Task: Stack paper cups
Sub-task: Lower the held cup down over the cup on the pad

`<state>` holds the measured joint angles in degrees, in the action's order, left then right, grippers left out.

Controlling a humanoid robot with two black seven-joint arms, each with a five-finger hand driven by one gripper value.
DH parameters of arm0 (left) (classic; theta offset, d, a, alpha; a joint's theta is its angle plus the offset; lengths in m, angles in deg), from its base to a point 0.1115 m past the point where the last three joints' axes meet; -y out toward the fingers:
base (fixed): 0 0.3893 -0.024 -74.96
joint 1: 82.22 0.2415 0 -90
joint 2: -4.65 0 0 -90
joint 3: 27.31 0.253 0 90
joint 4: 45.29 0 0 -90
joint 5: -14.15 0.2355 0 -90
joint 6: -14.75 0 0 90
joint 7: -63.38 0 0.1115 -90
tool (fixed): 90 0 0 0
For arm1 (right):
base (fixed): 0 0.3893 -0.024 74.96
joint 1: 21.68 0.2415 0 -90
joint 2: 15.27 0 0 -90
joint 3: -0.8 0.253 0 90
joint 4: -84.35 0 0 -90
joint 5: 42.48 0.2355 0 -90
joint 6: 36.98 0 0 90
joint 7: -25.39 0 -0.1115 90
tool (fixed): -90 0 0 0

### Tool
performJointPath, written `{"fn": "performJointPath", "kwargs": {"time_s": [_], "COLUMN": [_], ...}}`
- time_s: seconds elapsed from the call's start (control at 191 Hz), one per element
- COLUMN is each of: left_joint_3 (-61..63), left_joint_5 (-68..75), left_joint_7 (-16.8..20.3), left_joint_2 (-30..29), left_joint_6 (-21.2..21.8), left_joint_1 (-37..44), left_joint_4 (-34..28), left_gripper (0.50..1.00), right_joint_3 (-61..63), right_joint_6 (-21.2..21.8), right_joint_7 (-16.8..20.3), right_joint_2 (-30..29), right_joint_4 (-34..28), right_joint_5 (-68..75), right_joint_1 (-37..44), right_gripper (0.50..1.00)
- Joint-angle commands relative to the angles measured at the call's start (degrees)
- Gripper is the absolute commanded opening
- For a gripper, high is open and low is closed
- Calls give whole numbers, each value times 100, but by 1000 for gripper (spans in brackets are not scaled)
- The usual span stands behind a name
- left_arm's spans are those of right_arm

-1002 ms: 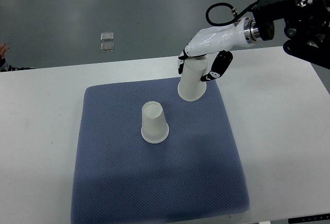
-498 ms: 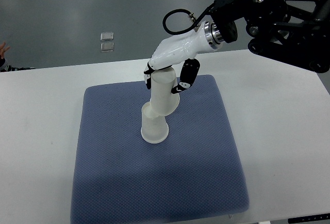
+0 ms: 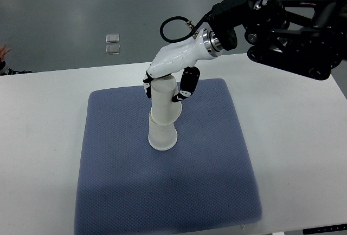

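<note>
An upside-down white paper cup point(image 3: 163, 135) stands near the middle of the blue-grey mat point(image 3: 206, 181). A second white paper cup point(image 3: 164, 102), also mouth down, is held above it, its rim not yet around the lower cup. My right hand point(image 3: 165, 86), white with black fingertips, comes in from the upper right and is shut on this upper cup near its top. The lower cup's top is partly hidden behind the upper one.
The mat lies on a white table point(image 3: 293, 137). My right arm's black links point(image 3: 287, 18) hang over the table's back right. Two small clear squares point(image 3: 113, 42) lie on the grey floor beyond. A person's fingertips point(image 3: 4, 51) show at the left edge.
My right hand carried its cup left and toward the front, from the mat's back edge to over the standing cup.
</note>
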<state>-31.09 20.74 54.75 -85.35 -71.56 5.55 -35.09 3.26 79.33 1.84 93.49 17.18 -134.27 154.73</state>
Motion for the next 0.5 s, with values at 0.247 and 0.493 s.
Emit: {"fn": "performJointPath", "kwargs": {"time_s": [0.247, 0.493], "left_joint_3": [0, 0], "left_joint_5": [0, 0], "left_joint_7": [-8, -7], "left_joint_2": [0, 0], "left_joint_6": [1, 1], "left_joint_1": [-6, 3], "left_joint_4": [0, 0], "left_gripper": [1000, 1000], "right_joint_3": [0, 9], "right_joint_6": [-3, -56], "right_joint_7": [17, 43], "right_joint_2": [-172, -198], "right_joint_4": [2, 116], "right_joint_5": [-6, -41], "right_joint_1": [-19, -212], "right_gripper": [627, 670]}}
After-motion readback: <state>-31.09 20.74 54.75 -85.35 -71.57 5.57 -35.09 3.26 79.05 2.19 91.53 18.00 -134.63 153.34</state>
